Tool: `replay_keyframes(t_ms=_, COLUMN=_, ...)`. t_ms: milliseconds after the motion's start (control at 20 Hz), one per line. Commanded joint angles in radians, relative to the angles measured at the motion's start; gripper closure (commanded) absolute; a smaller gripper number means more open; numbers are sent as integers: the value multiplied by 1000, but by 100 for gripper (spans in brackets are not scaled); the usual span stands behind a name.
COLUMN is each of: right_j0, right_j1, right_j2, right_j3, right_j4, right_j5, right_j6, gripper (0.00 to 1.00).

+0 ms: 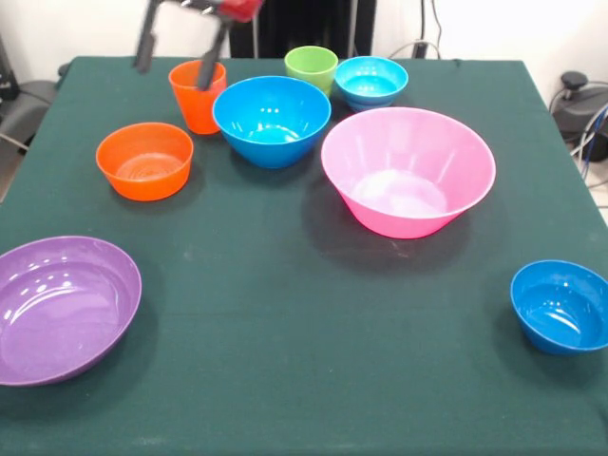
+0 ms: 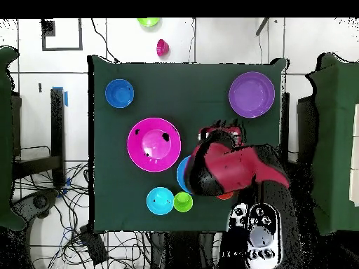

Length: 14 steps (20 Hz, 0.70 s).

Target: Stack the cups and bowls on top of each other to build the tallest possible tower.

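My gripper (image 1: pixel 180 52) hangs open high over the table's left side, its fingers spread wide. One finger (image 1: pixel 217 49) is well in front of the ribbed orange cup (image 1: pixel 198 95); the other is to the cup's left. Nothing is held. The lime green cup (image 1: pixel 311 66) (image 2: pixel 183 202) stands beside the cyan bowl (image 1: pixel 370 81) (image 2: pixel 160 201). The medium blue bowl (image 1: pixel 272 119), pink bowl (image 1: pixel 408 169) (image 2: pixel 154 144), orange bowl (image 1: pixel 144 160), purple bowl (image 1: pixel 62 306) (image 2: pixel 252 94) and dark blue bowl (image 1: pixel 560 306) (image 2: pixel 119 93) each stand alone, upright. In the overhead view the arm (image 2: pixel 228 168) hides the orange pieces.
A dark green cloth (image 1: pixel 285 361) covers the table. In the overhead view a green object (image 2: pixel 148 22) and a pink object (image 2: pixel 162 47) lie on the floor beyond the table. Cables run along the floor at the table's sides.
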Motion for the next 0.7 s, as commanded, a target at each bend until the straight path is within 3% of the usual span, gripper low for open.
replay_keyframes(t_ms=50, right_j0=-254, right_j1=111, right_j2=413, right_j3=118, right_j4=62, right_j5=226, right_j6=-349, gripper=0)
replay_keyframes(t_ms=100, right_j0=-268, right_j1=95, right_j2=434, right_j3=131, right_j4=84, right_j5=266, right_j6=-376, gripper=0)
replay_keyframes(t_ms=200, right_j0=-279, right_j1=-25, right_j2=464, right_j3=203, right_j4=180, right_j5=396, right_j6=-427, gripper=0)
replay_keyframes(t_ms=300, right_j0=-367, right_j1=-118, right_j2=590, right_j3=318, right_j4=347, right_j5=544, right_j6=-458, gripper=0)
replay_keyframes(t_ms=400, right_j0=-441, right_j1=-170, right_j2=701, right_j3=421, right_j4=466, right_j5=566, right_j6=-412, gripper=0)
replay_keyframes(t_ms=500, right_j0=-468, right_j1=-172, right_j2=762, right_j3=466, right_j4=529, right_j5=568, right_j6=-373, gripper=0)
replay_keyframes(t_ms=700, right_j0=-455, right_j1=-119, right_j2=797, right_j3=493, right_j4=553, right_j5=511, right_j6=-283, gripper=0)
